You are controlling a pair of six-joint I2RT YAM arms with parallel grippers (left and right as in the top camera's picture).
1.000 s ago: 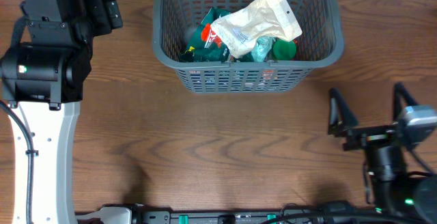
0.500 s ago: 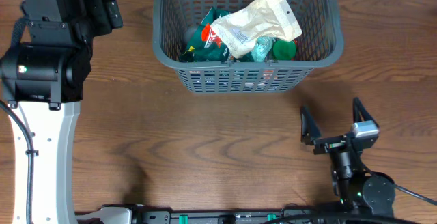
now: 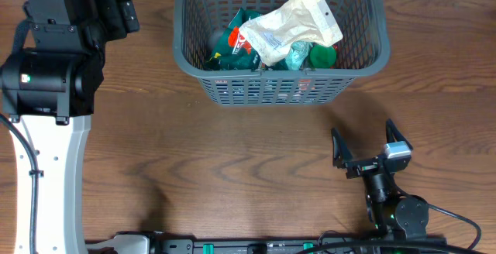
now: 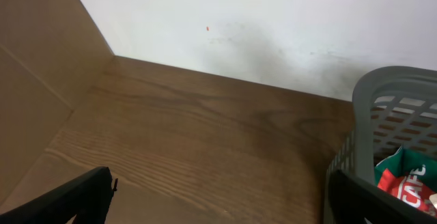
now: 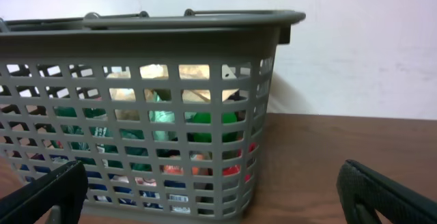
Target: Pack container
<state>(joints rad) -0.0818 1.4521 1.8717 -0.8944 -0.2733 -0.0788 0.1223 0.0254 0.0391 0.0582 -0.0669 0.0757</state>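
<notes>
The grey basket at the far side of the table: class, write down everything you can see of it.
The basket is dark grey, plastic by its look, and rectangular, with lattice-slotted walls and a thick solid rim. It stands upright on the brown wooden table, at the far edge near the white wall. Inside lie snack packets: a pale crumpled pouch on top, and green and red packets beneath it. Nothing else is seen touching it.

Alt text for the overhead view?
A large dark grey slotted plastic basket at the far edge of a brown wooden table holds a beige crinkled pouch atop green and red snack packets. The right gripper is open and empty in front of it; the left arm stands far left.
</notes>
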